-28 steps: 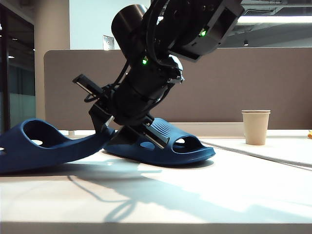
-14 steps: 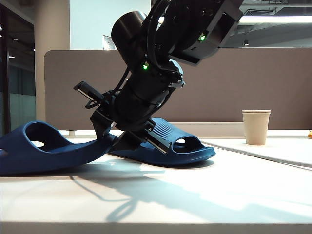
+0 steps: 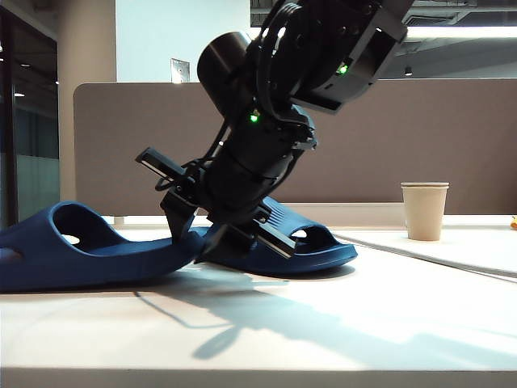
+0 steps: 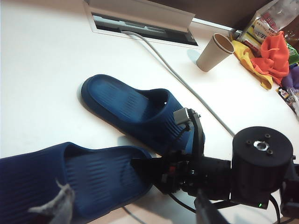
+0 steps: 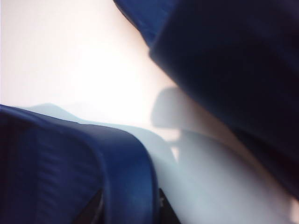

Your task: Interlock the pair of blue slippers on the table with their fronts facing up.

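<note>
My right gripper [image 3: 194, 234] has its jaws around the heel of the near slipper [image 3: 89, 250], beside the far slipper [image 3: 299, 246] on the tabletop [image 3: 339, 323]; my left gripper [image 4: 58, 205] hangs open above

Exterior view: set low at the near table [image 3: 339, 323] edge, facing the far partition [image 3: 404, 137]. Left wrist view: high, looking down. Right wrist view: pressed blurrily close. All share the slippers [image 3: 81, 250] [image 4: 131, 105] [image 5: 70, 172].
</note>
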Robot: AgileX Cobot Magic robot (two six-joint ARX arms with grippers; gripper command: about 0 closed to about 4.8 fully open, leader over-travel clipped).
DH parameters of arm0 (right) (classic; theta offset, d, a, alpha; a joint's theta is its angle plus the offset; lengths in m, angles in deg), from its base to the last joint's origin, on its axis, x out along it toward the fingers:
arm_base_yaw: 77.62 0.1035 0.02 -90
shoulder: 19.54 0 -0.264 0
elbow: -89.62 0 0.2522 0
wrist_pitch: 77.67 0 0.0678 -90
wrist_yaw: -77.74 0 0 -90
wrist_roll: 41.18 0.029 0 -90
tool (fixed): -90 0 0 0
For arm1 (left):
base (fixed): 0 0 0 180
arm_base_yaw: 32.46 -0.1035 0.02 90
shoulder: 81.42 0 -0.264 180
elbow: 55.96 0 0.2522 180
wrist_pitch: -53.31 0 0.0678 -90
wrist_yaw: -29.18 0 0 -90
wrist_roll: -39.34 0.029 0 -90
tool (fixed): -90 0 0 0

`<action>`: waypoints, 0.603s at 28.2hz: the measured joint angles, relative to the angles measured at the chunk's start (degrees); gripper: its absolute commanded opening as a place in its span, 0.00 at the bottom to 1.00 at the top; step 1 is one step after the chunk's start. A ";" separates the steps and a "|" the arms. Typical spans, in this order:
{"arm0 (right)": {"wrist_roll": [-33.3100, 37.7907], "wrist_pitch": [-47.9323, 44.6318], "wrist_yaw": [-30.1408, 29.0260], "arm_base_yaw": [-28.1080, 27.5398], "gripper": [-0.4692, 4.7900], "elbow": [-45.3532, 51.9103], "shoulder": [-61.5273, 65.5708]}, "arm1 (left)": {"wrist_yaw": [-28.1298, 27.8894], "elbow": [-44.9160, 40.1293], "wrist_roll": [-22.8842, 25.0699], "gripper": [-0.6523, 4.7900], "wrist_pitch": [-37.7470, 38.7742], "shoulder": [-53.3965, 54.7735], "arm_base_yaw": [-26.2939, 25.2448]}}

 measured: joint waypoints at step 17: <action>-10.03 3.15 -2.82 -2.08 0.64 0.46 -1.11 | 0.00 0.00 0.44 0.74 0.02 0.00 0.00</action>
